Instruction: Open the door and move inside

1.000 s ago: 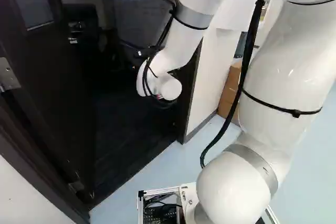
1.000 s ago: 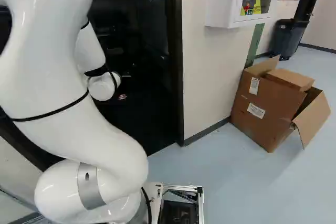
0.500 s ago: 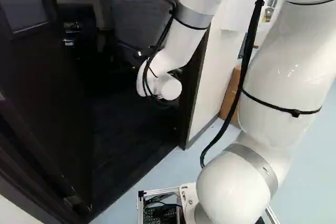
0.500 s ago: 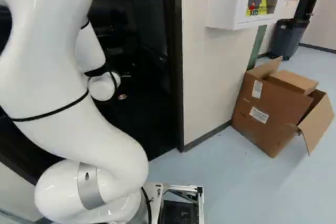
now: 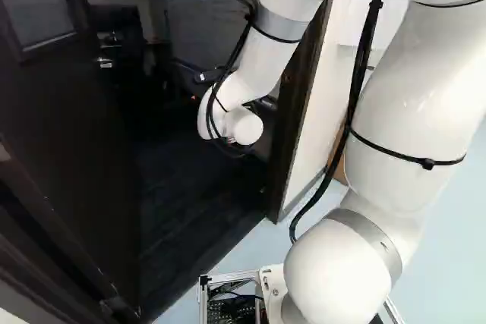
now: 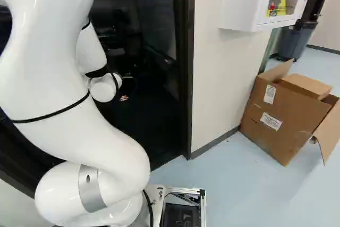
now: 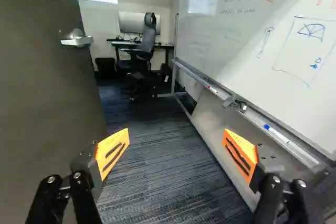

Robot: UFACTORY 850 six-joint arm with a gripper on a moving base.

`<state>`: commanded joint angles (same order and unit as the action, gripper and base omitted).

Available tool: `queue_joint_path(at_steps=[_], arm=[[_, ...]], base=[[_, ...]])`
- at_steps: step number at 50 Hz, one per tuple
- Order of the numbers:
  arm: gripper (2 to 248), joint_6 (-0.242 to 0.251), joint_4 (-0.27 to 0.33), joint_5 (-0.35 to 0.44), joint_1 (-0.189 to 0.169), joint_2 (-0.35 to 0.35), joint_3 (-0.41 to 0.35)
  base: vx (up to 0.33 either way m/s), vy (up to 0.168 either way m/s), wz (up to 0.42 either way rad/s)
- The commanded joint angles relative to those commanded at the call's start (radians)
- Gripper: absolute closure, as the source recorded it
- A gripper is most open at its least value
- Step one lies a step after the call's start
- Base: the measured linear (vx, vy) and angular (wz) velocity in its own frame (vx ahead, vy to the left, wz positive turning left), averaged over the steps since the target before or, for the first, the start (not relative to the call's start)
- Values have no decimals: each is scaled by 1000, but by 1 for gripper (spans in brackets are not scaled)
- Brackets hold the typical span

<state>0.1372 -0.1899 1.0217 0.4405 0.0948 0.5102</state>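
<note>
Door (image 7: 47,103) stands swung inward at the left of the left base view, with its lever handle (image 7: 77,39) ahead of my gripper (image 7: 176,141) and off to the door's side. My two fingers are spread wide with nothing between them. The opening part of the task looks done, so I judge the step in hand to be driving through, perhaps with the wrist already past the threshold.

Doing it well means steering for the strip of carpet (image 7: 163,182) between the door and the whiteboard (image 7: 252,40), slowly and with small corrections. The door lies close beside one finger, and the whiteboard's marker tray (image 7: 286,142) reaches back on the other finger's side; a sharp turn either way could snag a fingertip or shove the board. I need no grip on the handle now. If the door drifts back, the outside of that nearer finger or the wrist should meet it gently and ease it away.

Behind the wrist, my arm (image 5: 266,51) and the base's metal frame (image 6: 203,200) must clear the door frame (image 5: 298,104) too. I should square the base to the opening before going deeper, and hold any turn until the whole base is through.
</note>
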Motion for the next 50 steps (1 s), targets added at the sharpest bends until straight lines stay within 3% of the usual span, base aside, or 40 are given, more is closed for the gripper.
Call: queue_joint_path(at_steps=[30, 50], arm=[[3, 0, 0, 0, 0, 0, 0], [3, 0, 0, 0, 0, 0, 0]], base=[[41, 124, 195], [13, 58, 124]])
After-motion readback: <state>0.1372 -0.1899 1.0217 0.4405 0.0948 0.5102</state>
